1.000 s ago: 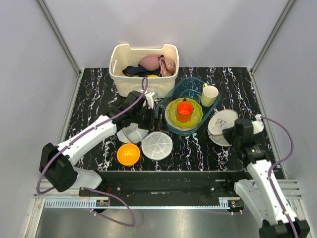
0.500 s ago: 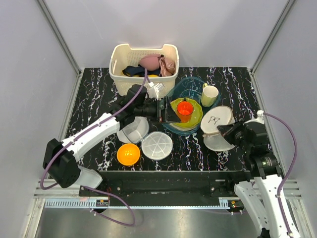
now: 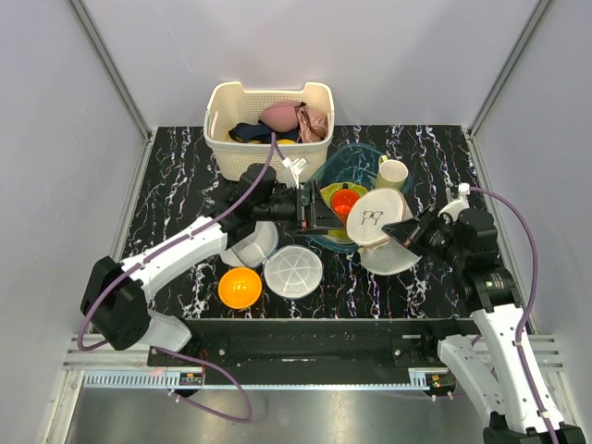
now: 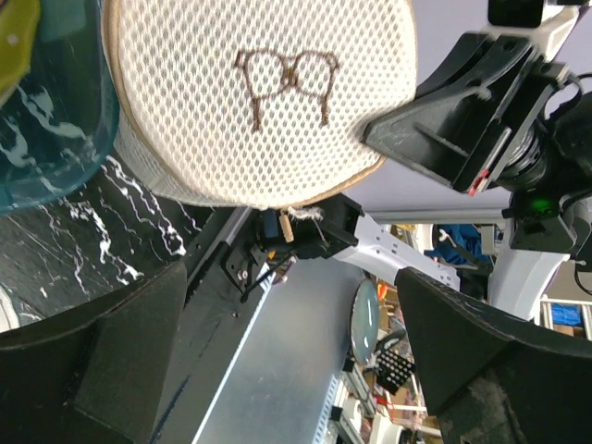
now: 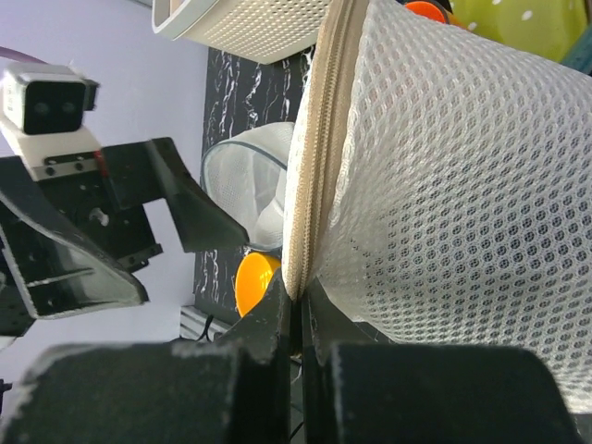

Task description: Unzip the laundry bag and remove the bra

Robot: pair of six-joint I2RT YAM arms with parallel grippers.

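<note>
Top view: you're at the set-up-for-unzipping step, I'd say; your right gripper (image 3: 400,231) has the laundry bag (image 3: 375,220) lifted and tipped on edge, gripped at its 4 o'clock rim; the left gripper (image 3: 322,212) sits just beside it at 9 o'clock, jaws spread and empty. Left wrist view: the logo (image 4: 282,85) faces you up top; a small zip pull (image 4: 285,223) hangs at the bag's 6 o'clock, so the next move probably calls for pinching that tab. Right wrist view: jaws pressed together on the zip (image 5: 317,157) seam, which looks closed; the bra isn't visible, it's in the white basket.
</note>
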